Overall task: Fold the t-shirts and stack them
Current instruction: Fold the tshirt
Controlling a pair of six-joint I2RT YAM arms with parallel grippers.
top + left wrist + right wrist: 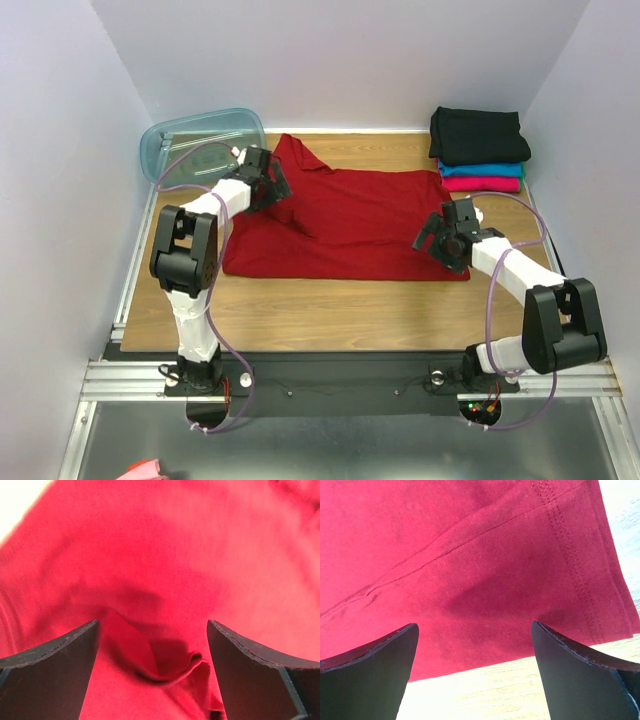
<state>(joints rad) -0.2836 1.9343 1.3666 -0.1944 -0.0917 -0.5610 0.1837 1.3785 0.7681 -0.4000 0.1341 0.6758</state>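
The deep red t-shirt (pixel 350 225) lies spread across the middle of the table, with one part folded up toward the back left. My left gripper (pixel 275 190) is open over the shirt's left side. In the left wrist view the left gripper (pixel 152 622) has its jaws wide apart above a raised fold of the red shirt (pixel 170 670). My right gripper (pixel 437 235) is open over the shirt's right part. In the right wrist view the right gripper (pixel 475 625) hangs over the hemmed edge of the red shirt (pixel 470 580). The black t-shirt (pixel 478 135), the teal t-shirt (pixel 490 170) and the magenta t-shirt (pixel 485 184) lie folded in a stack at the back right.
A translucent pale blue tub (pixel 195 140) stands at the back left corner, close to the left arm. Bare wooden table (pixel 495 690) shows in front of the shirt's edge. White walls close in the table on three sides.
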